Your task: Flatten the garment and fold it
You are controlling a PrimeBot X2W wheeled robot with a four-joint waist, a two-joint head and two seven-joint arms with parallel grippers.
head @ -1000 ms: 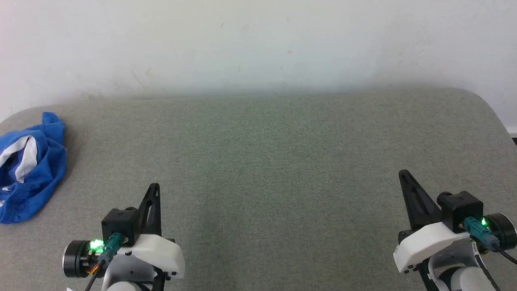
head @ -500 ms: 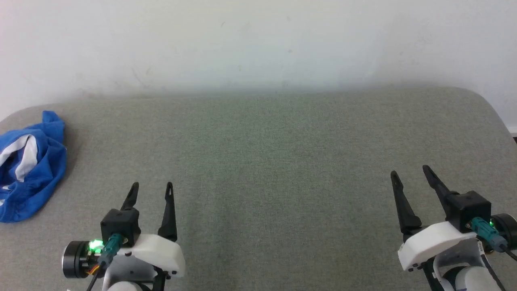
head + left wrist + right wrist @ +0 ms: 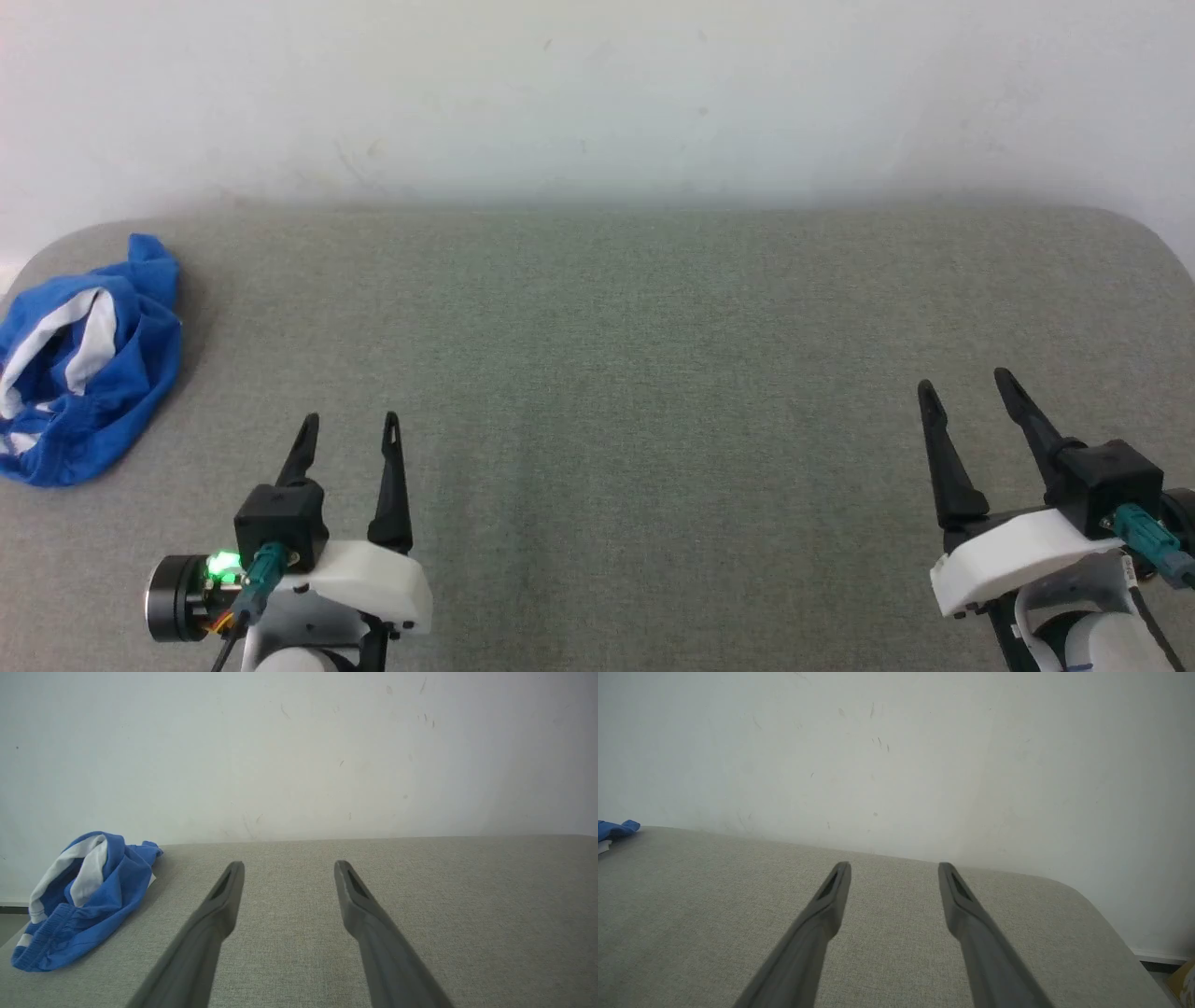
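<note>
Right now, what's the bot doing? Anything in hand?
Nothing in hand. The left gripper and right gripper both hover open over the grey padded surface, fingers pointing toward the wall, well apart from each other. The blue shorts lie crumpled in a heap at the surface's far left edge, untouched, white stripe showing. The left gripper is the nearer one to them. Flattening and folding have not started yet.
</note>
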